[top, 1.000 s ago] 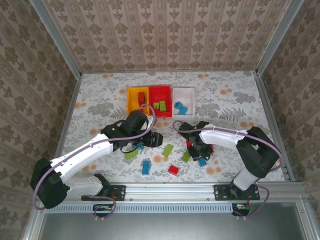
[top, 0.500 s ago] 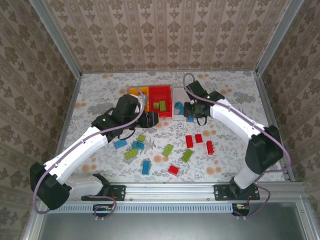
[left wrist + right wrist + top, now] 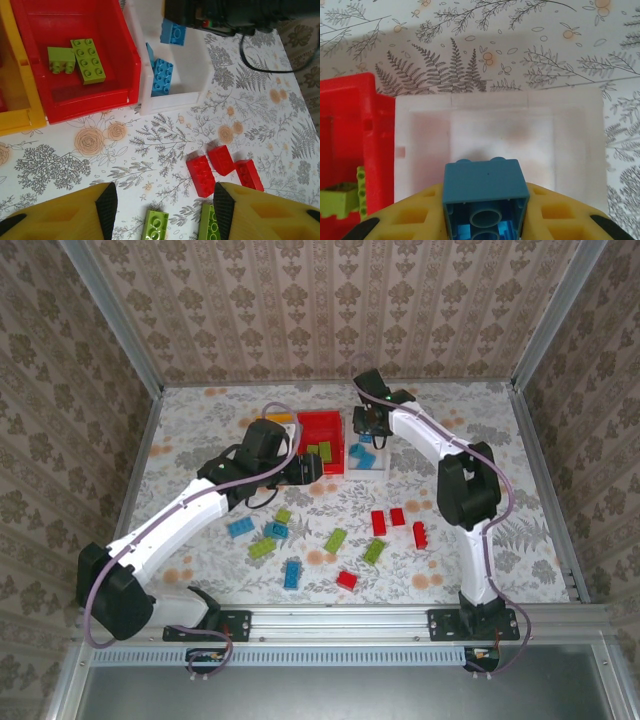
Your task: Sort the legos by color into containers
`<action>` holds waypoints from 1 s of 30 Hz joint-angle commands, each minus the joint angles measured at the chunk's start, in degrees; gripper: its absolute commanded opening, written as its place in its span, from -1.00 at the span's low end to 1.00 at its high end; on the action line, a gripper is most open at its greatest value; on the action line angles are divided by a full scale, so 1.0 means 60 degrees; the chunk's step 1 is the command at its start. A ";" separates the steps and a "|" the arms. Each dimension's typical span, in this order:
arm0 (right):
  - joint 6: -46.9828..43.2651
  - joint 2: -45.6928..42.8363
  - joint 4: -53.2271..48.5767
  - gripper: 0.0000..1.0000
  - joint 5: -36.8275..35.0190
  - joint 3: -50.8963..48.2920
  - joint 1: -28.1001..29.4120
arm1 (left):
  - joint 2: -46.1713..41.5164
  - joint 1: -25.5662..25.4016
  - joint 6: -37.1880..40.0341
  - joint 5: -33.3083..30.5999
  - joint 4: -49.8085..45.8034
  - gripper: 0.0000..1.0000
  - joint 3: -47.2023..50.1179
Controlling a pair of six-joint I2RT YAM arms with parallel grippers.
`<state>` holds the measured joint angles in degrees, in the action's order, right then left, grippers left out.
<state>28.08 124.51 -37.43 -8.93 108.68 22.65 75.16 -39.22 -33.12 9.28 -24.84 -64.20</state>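
Right claw clamped on studded blue brick over white bin, left claw apart

Three bins in a row toward the far edge of the tabletop, with loose legos in the middle.
The yellow bin, red bin and white bin stand side by side. Two green legos lie in the red bin. Blue legos lie in the white bin. One blue lego hangs over the white bin, pinched in the right gripper. Loose red legos, loose green legos and loose blue legos lie scattered toward the near edge.
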 commanded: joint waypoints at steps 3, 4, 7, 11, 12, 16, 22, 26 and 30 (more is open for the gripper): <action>-0.0240 0.0637 -0.0641 -0.07 -0.0284 0.0868 -0.0022 | 0.0085 0.0127 0.0377 0.0210 -0.0070 0.14 -0.0275; -0.0240 0.0625 -0.0640 -0.01 -0.0257 0.0870 -0.0023 | 0.0105 0.0121 0.0421 0.0268 -0.0118 0.14 -0.0251; -0.0255 0.0458 -0.0673 0.14 -0.0225 0.0870 0.0017 | 0.0244 0.0121 0.0568 0.0522 -0.0207 0.14 -0.0211; -0.0391 -0.0076 -0.0775 0.22 -0.0316 0.0751 0.0104 | 0.0575 0.0054 0.0774 0.0915 -0.0233 0.14 -0.0143; -0.0412 -0.0279 -0.0752 0.22 -0.0324 0.0647 0.0137 | 0.0681 0.0003 0.0836 0.1009 -0.0247 0.15 -0.0165; -0.0413 -0.1713 -0.0419 0.22 -0.0453 -0.0334 0.0253 | 0.1375 -0.0478 0.1223 0.1137 -0.0613 0.17 -0.0671; 0.0028 -0.4384 -0.0048 0.25 -0.0185 -0.3006 0.0355 | 0.2768 -0.1448 0.0941 0.1018 -0.1003 0.19 -0.1437; 0.0659 -0.6546 -0.0137 0.31 0.0170 -0.5246 0.0372 | 0.4111 -0.2258 0.0645 0.0709 -0.1585 0.20 -0.2343; 0.0935 -0.8582 -0.0680 0.46 0.0966 -0.6848 0.0356 | 0.5288 -0.2840 -0.0033 0.0651 -0.1997 0.22 -0.3045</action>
<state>31.22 78.61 -37.93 -7.14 71.85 24.80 103.68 -54.52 -30.02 14.02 -32.16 -79.75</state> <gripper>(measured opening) 0.722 0.606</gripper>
